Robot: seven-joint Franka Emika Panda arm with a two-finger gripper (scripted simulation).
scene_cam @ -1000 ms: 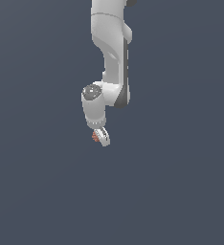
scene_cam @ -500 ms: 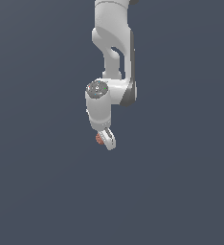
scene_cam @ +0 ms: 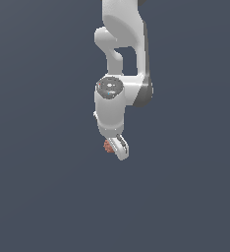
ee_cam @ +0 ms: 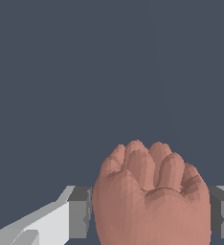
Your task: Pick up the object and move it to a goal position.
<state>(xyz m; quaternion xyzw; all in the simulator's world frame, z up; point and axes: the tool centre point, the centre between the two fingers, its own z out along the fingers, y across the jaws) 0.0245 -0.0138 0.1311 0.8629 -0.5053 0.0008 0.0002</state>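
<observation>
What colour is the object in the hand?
Reddish-orange object, clearest in the wrist view.

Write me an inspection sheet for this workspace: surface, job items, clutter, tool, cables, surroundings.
Surface: plain dark blue-grey ground, no edges or markings seen.
Job's things: reddish-orange lumpy object sits between the tool's fingers; in the exterior view it shows only as a small patch beside one finger.
Clutter: nothing seen.
Grippers: the tool points down from the white arm, shut on the object; grey pads press against its sides.
Cables: nothing seen.
Surroundings: uniform dark background in both views; no goal marker visible.
</observation>
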